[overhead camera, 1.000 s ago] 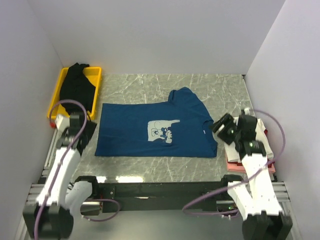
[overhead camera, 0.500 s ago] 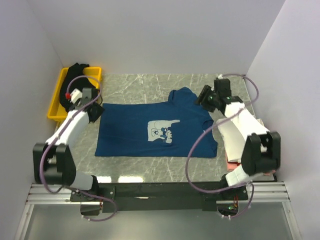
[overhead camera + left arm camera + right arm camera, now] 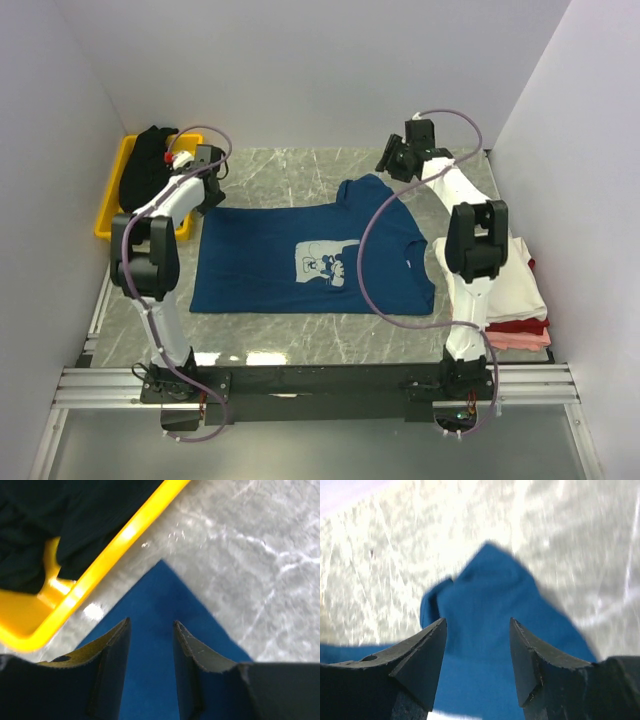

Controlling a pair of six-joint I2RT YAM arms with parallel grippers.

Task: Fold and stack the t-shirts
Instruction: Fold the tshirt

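Note:
The dark blue t-shirt (image 3: 310,258) with a pale square mouse print lies flat on the marble table, partly folded. My left gripper (image 3: 212,188) is open just above its far left corner (image 3: 160,610), next to the yellow bin. My right gripper (image 3: 388,160) is open above the shirt's far right part, the blue cloth (image 3: 485,630) showing between its fingers. A black t-shirt (image 3: 150,172) lies in the yellow bin (image 3: 186,150). Folded white, red and pink tees (image 3: 510,295) are stacked at the right edge.
The yellow bin's rim (image 3: 115,545) runs close to my left fingers. White walls close in the table at the left, back and right. The arms' rail (image 3: 320,380) crosses the near edge.
Both arms have reached from the near side to the far side of the table. The left gripper now hovers over the shirt's far left corner, the right over its far right part.

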